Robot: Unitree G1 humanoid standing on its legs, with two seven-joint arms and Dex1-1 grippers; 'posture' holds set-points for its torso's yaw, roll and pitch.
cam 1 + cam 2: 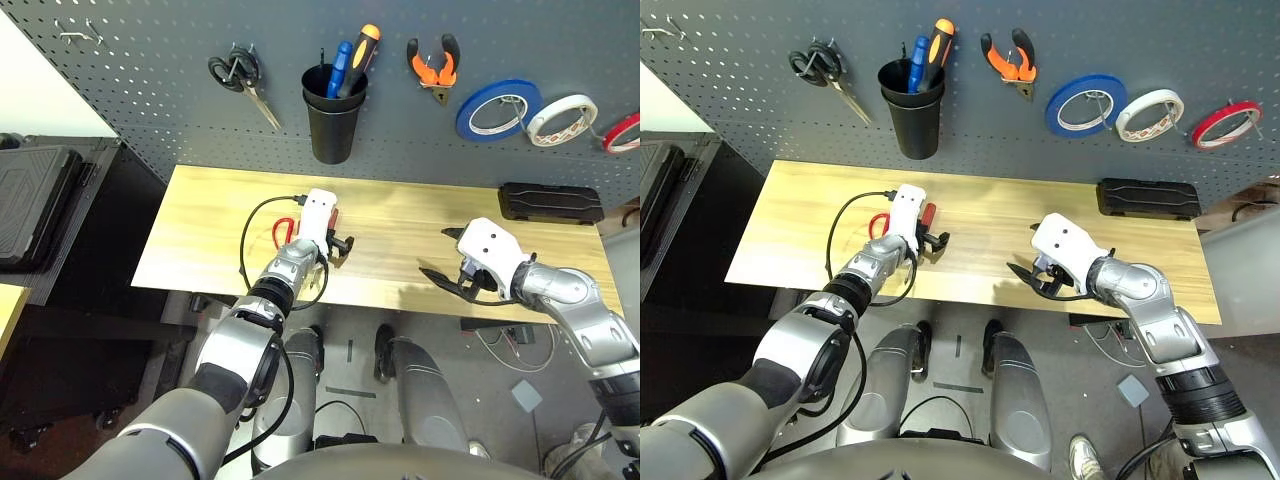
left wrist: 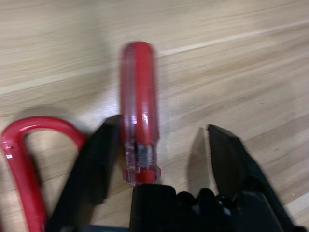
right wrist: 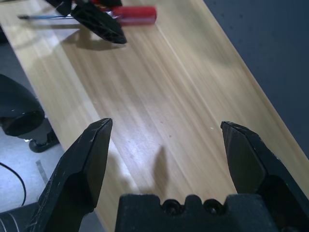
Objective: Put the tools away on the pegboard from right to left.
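Observation:
The slim red-handled screwdriver [image 2: 139, 96] lies on the wooden table [image 1: 400, 215], and my left gripper [image 1: 338, 243] is lowered over its handle. The jaws straddle the handle: one finger [image 2: 94, 164] touches it and the other stands apart from it. The red-handled scissors [image 1: 283, 231] lie right beside, a handle loop [image 2: 19, 150] next to that finger. My right gripper [image 3: 164, 125] hovers open and empty over the table's right front. On the pegboard [image 1: 150, 60] hang the orange-and-black pliers [image 1: 433, 62] and, far right, the red tape ring [image 1: 625, 132].
The pegboard also carries black-handled scissors [image 1: 240, 76], a black cup [image 1: 333, 118] holding two screwdrivers, a blue tape roll [image 1: 497, 108] and a white one [image 1: 560, 118]. A flat black case [image 1: 551, 201] lies at the table's back right. Bare wood separates the two grippers.

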